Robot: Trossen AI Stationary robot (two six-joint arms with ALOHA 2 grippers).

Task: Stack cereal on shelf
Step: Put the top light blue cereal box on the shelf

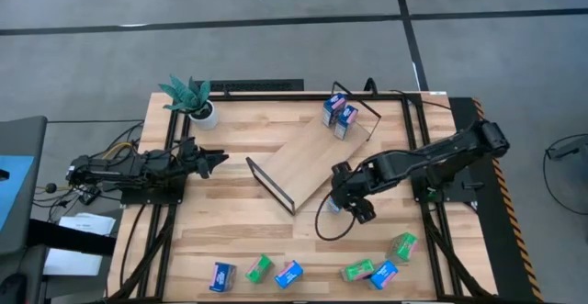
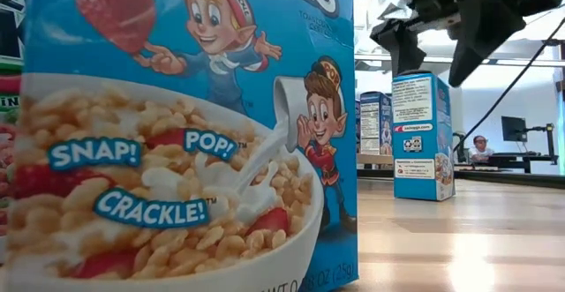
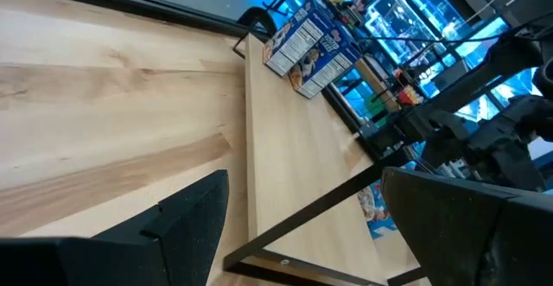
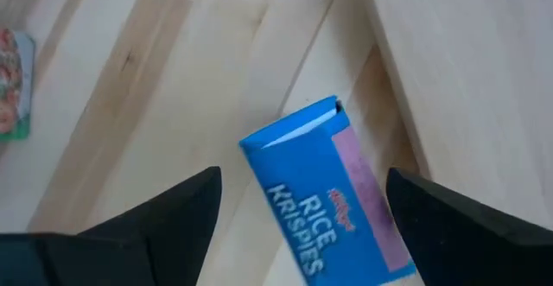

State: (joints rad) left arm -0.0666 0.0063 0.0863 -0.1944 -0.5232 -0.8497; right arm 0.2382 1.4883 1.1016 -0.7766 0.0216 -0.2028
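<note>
Box under right arm: a blue cereal box (image 4: 324, 200) stands on the desk (image 1: 230, 240) just beside the shelf (image 1: 299, 162), under the right gripper (image 1: 347, 203).
Right fingers: apart, either side of the box, not clamped on it.
Left gripper (image 1: 209, 160): waits near the desk's left edge, fingers apart.
On the shelf: two boxes (image 1: 338, 115) upright at the far end.
Loose stock: blue and green boxes (image 1: 276, 272) along the near edge.
Handling, judged: light, thin cardboard, stiff on edges, dents if squeezed, slick print.
Where to hold: across the narrow sides, around mid-height, with gentle pressure.
</note>
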